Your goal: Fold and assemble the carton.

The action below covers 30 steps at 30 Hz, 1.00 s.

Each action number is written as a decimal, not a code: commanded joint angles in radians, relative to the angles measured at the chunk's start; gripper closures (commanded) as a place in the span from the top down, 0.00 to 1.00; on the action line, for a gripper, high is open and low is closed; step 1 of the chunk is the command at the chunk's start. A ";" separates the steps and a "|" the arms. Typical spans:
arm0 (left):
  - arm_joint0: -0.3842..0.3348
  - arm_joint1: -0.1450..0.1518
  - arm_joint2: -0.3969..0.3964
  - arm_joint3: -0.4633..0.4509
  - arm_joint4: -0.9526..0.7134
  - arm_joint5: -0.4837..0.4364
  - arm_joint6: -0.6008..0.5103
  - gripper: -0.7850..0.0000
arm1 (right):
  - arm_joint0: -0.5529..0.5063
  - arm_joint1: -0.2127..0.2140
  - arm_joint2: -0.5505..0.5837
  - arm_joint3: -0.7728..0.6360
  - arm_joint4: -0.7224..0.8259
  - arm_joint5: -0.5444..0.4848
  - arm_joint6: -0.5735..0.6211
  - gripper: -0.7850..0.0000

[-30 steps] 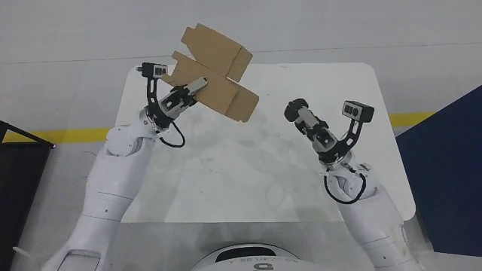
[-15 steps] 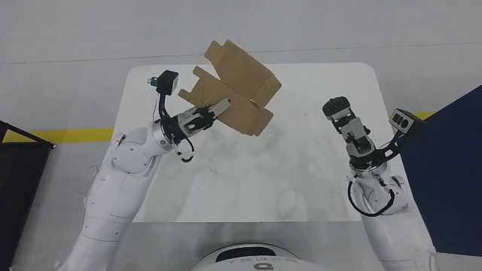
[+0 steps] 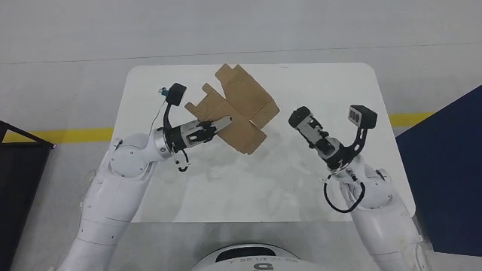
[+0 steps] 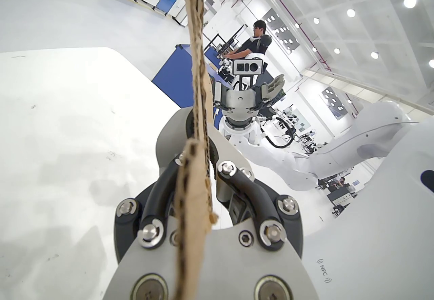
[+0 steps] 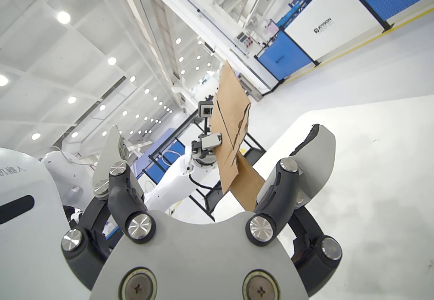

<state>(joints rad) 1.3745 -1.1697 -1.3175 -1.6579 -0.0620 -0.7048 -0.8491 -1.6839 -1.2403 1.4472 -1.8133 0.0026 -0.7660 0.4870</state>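
A flattened brown carton [image 3: 239, 108] is held tilted above the far middle of the white table [image 3: 248, 188]. My left gripper [image 3: 219, 126] is shut on its near-left edge. In the left wrist view the cardboard edge [image 4: 197, 54] runs up between that gripper's [image 4: 198, 154] clamped fingers. My right gripper [image 3: 300, 117] hovers just right of the carton, apart from it, open with nothing between its fingers. In the right wrist view the open right gripper [image 5: 217, 145] faces the carton [image 5: 230, 111], which the left gripper [image 5: 207, 142] holds beyond it.
The table's near half is bare white surface [image 3: 241, 196]. A blue partition [image 3: 452, 173] stands off the table's right side. A black frame [image 3: 15, 165] and a yellow floor line [image 3: 71, 133] lie to the left.
The left arm carried the carton to the right and then a little nearer and lower. The right gripper swung out to the right, then came back beside the carton.
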 commanded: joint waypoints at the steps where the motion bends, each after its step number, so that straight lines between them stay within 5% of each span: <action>1: -0.001 0.003 0.002 -0.001 -0.009 -0.003 -0.020 0.00 | 0.004 0.000 -0.018 0.002 -0.008 0.013 0.015 1.00; 7: -0.006 0.011 0.017 0.009 -0.007 -0.020 -0.051 0.00 | 0.020 0.000 -0.079 0.010 -0.052 0.042 0.029 1.00; 18: -0.017 0.020 0.040 0.032 -0.038 -0.025 -0.048 0.00 | 0.038 -0.001 -0.151 0.026 -0.088 0.031 0.007 0.44; 30: -0.023 0.031 0.057 0.044 -0.087 -0.040 -0.059 0.00 | 0.054 0.003 -0.147 0.047 -0.162 0.054 -0.080 0.31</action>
<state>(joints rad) 1.3506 -1.1403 -1.2601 -1.6146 -0.1433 -0.7443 -0.9076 -1.6276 -1.2382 1.2974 -1.7653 -0.1593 -0.7097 0.4130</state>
